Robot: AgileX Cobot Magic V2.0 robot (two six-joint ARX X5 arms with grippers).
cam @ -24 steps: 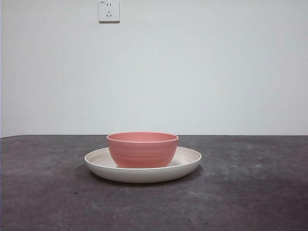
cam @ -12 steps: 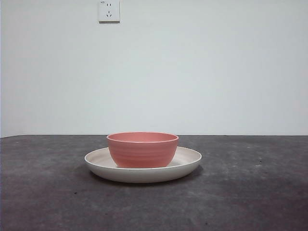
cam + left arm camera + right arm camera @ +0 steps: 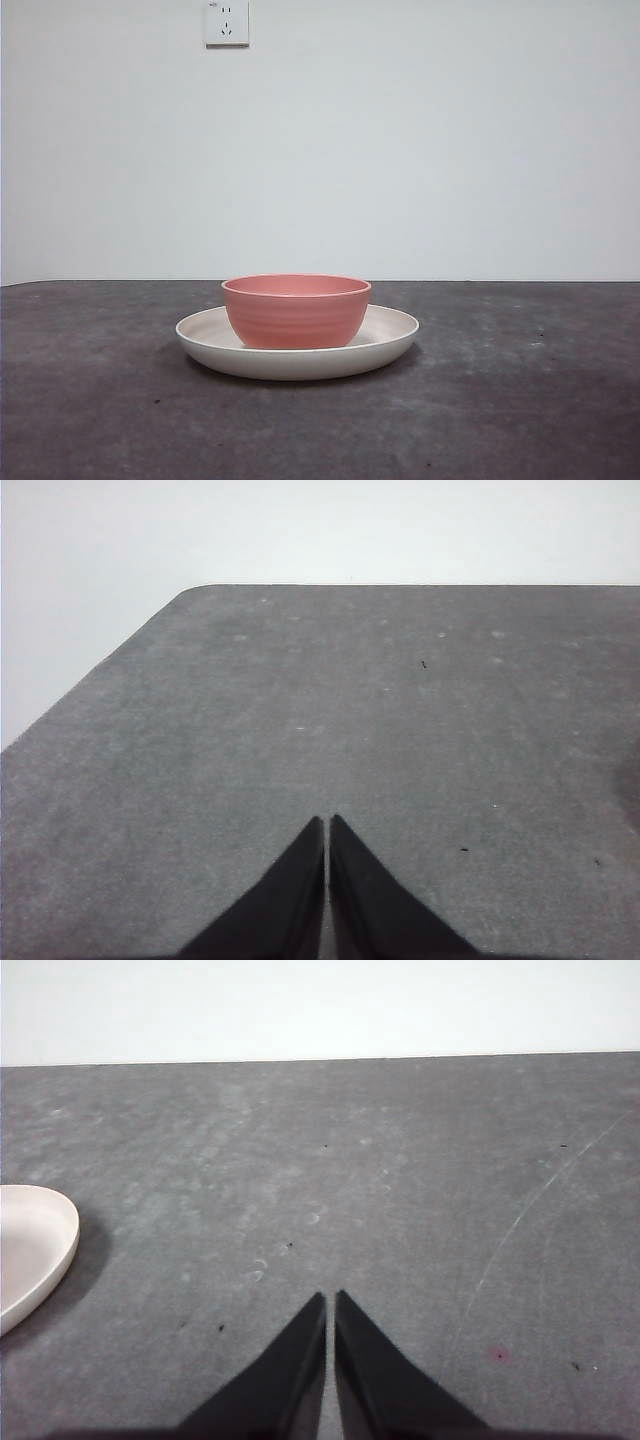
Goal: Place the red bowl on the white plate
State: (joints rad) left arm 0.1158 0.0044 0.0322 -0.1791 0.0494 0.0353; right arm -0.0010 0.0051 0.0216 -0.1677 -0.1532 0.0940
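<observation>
The red bowl stands upright in the middle of the white plate at the table's centre in the front view. No arm shows there. My left gripper is shut over bare grey table, with neither bowl nor plate in its view. My right gripper is also shut and holds nothing; the white plate shows only as a rim edge at the side of its view, well apart from the jaws.
A white wall socket sits high on the back wall. The dark grey table runs to both sides of the plate. Its rounded corner shows in the left wrist view.
</observation>
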